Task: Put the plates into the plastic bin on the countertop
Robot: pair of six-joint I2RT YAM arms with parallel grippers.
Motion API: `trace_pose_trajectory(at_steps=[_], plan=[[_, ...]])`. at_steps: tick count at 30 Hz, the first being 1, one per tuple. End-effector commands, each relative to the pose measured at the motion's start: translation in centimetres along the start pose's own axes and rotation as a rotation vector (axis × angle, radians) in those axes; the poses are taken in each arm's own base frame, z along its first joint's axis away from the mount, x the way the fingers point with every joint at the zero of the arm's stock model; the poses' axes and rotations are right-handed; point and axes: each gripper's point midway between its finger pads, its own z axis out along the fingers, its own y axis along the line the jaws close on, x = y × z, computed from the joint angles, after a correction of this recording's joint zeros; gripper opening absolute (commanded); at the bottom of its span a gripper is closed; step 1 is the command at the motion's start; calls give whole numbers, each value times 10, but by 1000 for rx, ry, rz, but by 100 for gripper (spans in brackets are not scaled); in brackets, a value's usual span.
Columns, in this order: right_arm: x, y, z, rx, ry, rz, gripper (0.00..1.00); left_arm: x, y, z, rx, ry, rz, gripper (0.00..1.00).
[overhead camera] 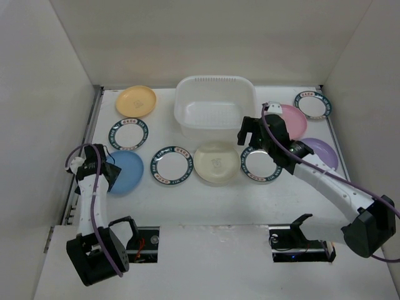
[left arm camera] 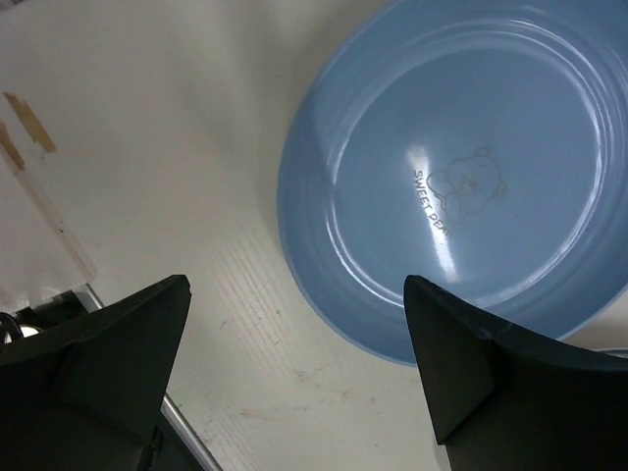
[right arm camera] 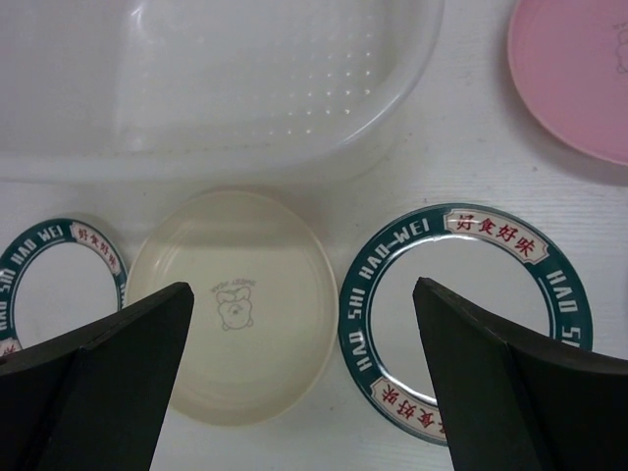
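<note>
The translucent plastic bin (overhead camera: 215, 106) stands empty at the back middle of the white countertop (overhead camera: 206, 200). Nine plates lie around it: yellow (overhead camera: 136, 100), blue (overhead camera: 125, 172), cream (overhead camera: 216, 162), pink (overhead camera: 292, 120), purple (overhead camera: 322, 153), and teal-rimmed ones (overhead camera: 128, 133) (overhead camera: 172, 165) (overhead camera: 259, 164) (overhead camera: 312, 104). My left gripper (overhead camera: 111, 175) (left arm camera: 296, 294) is open and empty, low over the near-left edge of the blue plate (left arm camera: 461, 177). My right gripper (overhead camera: 251, 134) (right arm camera: 304, 289) is open and empty, above the gap between the cream plate (right arm camera: 235, 304) and a teal-rimmed plate (right arm camera: 461, 314), just in front of the bin (right arm camera: 226, 88).
White walls close the countertop at the back and both sides. A metal rail (left arm camera: 191, 437) runs along the left edge beside my left gripper. The pink plate (right arm camera: 579, 78) lies right of the bin.
</note>
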Motion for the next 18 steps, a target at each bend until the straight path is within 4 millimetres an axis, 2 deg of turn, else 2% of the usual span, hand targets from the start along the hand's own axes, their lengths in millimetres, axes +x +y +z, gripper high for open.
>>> trace_pose_trajectory(at_steps=[1,4,7,12,18], plan=[[-17,29,-1,-97,-9,38,100,8,15,4,-33,12,-96,90],[-22,37,-1,-114,10,39,100,20,23,20,-64,40,-126,90],[-29,40,-3,-120,12,38,100,25,20,30,-61,79,-176,87],[-34,45,-9,-148,1,40,100,13,14,45,-60,52,-210,82],[-30,51,-13,-185,21,43,100,-1,-3,44,-23,39,-240,82]])
